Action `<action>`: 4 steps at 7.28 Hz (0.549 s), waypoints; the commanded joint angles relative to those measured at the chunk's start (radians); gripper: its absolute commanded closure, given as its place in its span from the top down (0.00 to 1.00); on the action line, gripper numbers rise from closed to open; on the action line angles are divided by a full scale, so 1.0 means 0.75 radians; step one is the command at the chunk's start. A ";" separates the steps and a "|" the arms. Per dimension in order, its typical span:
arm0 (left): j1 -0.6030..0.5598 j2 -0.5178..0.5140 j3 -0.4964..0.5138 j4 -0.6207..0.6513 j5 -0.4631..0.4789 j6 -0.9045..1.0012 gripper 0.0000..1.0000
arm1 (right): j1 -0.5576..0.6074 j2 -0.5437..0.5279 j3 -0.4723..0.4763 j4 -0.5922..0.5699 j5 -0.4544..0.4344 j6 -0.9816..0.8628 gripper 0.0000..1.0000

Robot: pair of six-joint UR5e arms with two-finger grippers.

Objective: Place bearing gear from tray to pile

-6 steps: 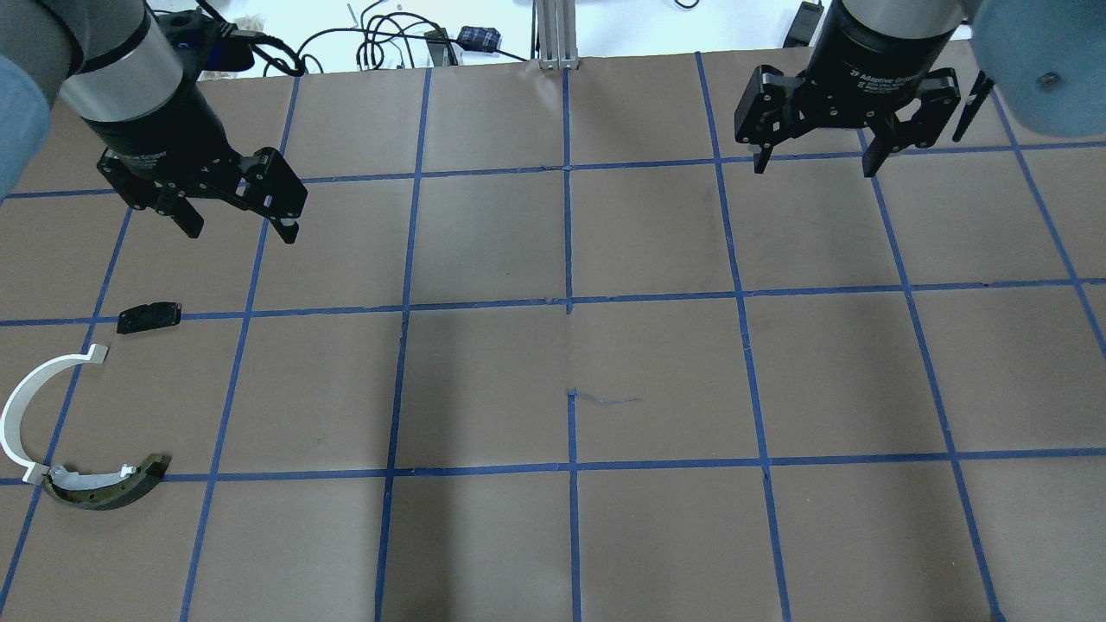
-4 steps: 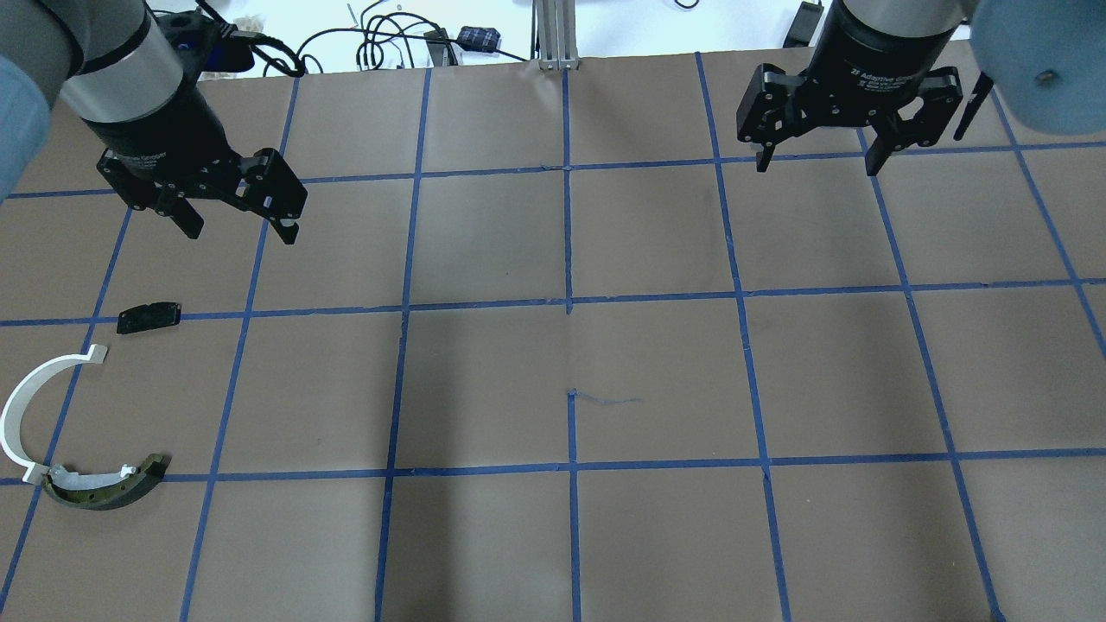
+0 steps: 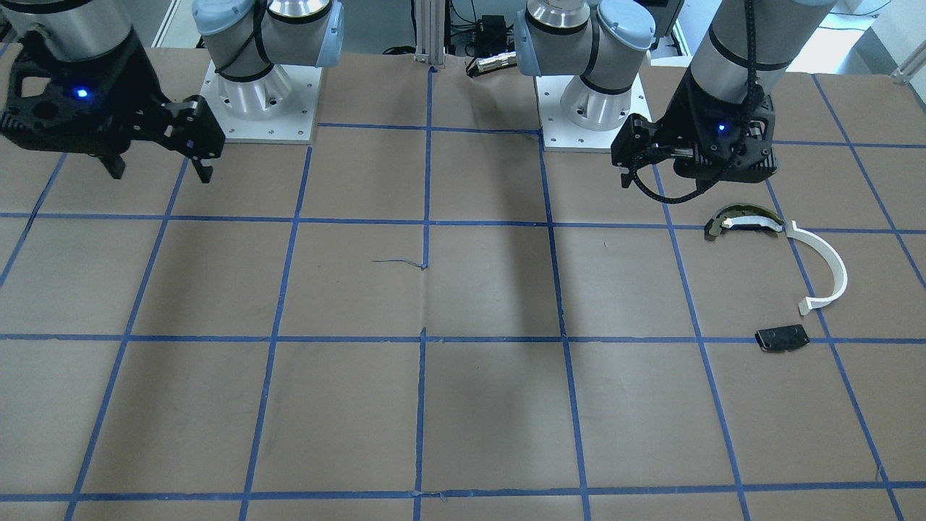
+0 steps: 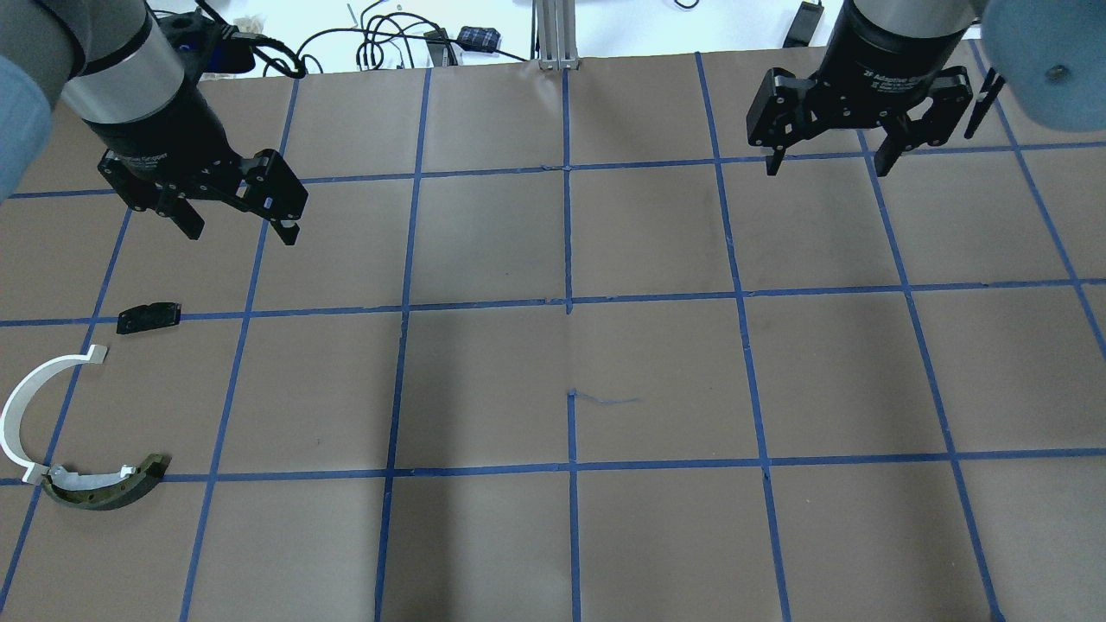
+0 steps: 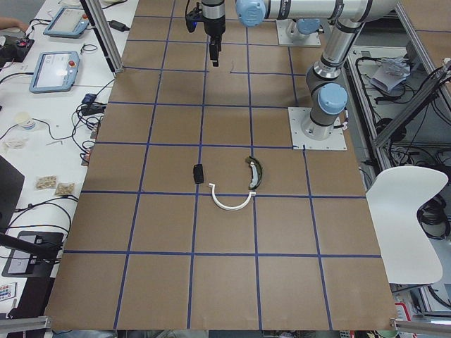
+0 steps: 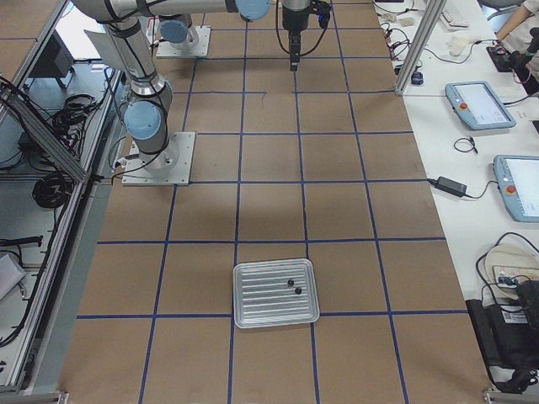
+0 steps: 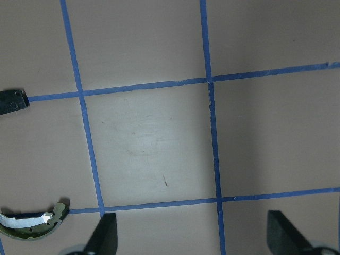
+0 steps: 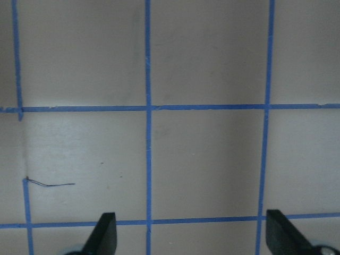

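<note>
On the brown paper-covered table (image 4: 657, 371), the silver ribbed metal tray (image 6: 261, 305) sat toward the robot's right end. Inside it, one tiny black roundish part (image 6: 289, 283) lay just beside another tiny black roundish part (image 6: 298, 290). Well apart, on the robot's left, the dark curved metal piece (image 4: 108, 494) touched the robot-side end of the white half-ring strip (image 3: 841, 273). The flat black plate (image 4: 149, 317) lay apart, beyond the strip's far end.

Silver arms (image 4: 130, 73), pale-blue caps (image 4: 1041, 73); black left end effector (image 4: 240, 233) and right end effector (image 4: 827, 168), seemingly white-lettered.

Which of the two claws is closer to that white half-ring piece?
Left. The left gripper hovers high up, well away from the white half-ring; the right gripper is far across the table.
</note>
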 commanded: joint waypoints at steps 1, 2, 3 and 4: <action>0.000 0.000 0.000 0.001 -0.001 0.000 1.00 | -0.341 -0.014 0.007 0.007 -0.059 -0.439 0.96; 0.000 0.000 0.000 0.001 -0.001 0.000 1.00 | -0.527 0.013 0.013 -0.005 -0.057 -0.685 0.94; 0.000 0.000 0.000 0.005 -0.001 0.000 1.00 | -0.666 0.102 0.015 -0.094 -0.067 -0.872 0.89; 0.000 0.002 0.000 0.005 0.001 0.000 1.00 | -0.819 0.247 0.015 -0.280 -0.061 -1.173 0.88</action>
